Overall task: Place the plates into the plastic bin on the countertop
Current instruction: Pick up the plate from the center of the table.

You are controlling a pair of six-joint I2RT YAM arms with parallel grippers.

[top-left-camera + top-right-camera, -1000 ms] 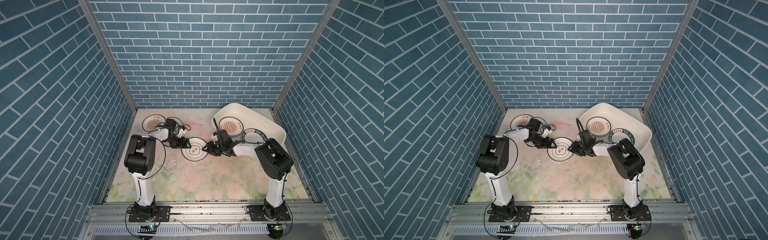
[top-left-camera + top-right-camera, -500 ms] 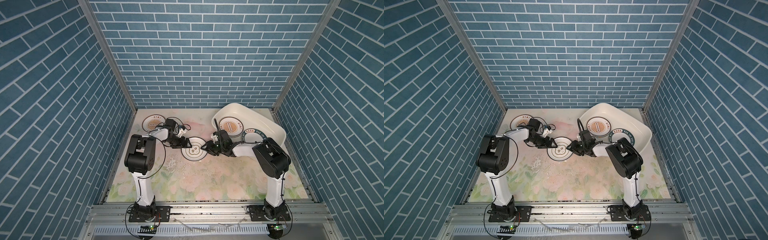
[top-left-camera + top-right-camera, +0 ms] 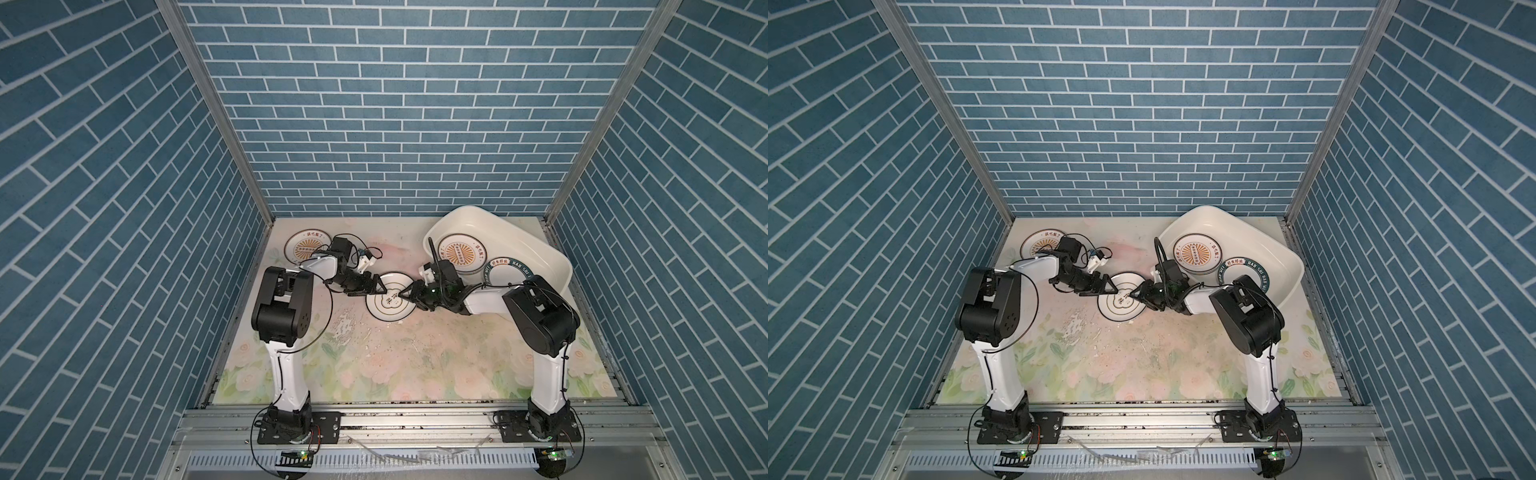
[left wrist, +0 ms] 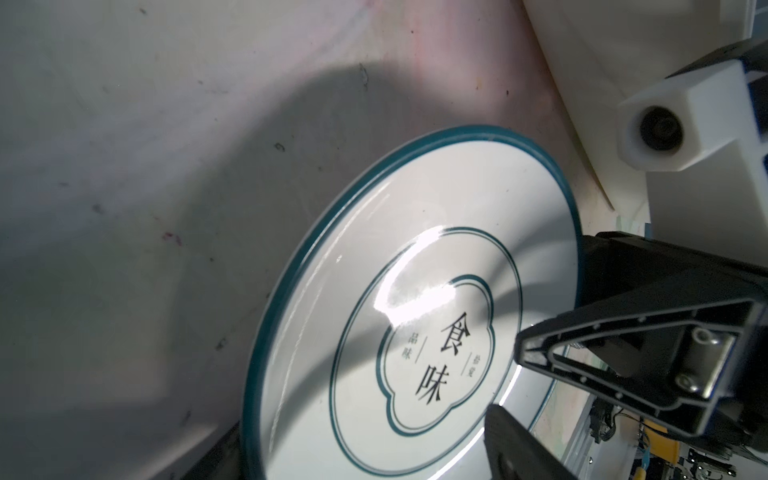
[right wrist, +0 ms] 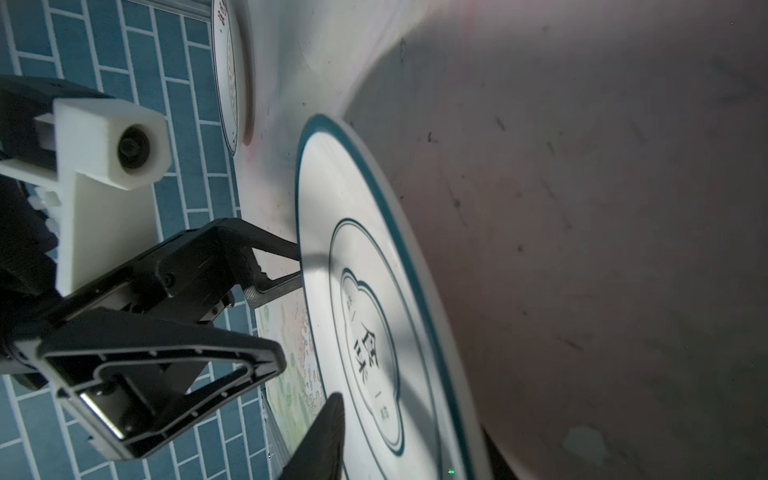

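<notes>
Mid-countertop [image 3: 374, 365], left arm [image 3: 320, 266] and right arm [image 3: 484, 301] reached low and inward, forearms near level, meeting at the quatrefoil plate [image 3: 388, 311]. At one rim the left gripper [image 3: 376, 286] stood with jaws apart (bare counter showed between its fingers [image 5: 274, 291] in the right wrist view). Opposite, the right gripper [image 3: 409, 297] had one finger over the plate's face; clamped or not, could not tell. Plate glossy white, round, teal-edged, just outside the cream plastic bin [image 3: 519, 235], which held a sunburst plate [image 3: 461, 254] and a green-lettered plate [image 3: 507, 272].
</notes>
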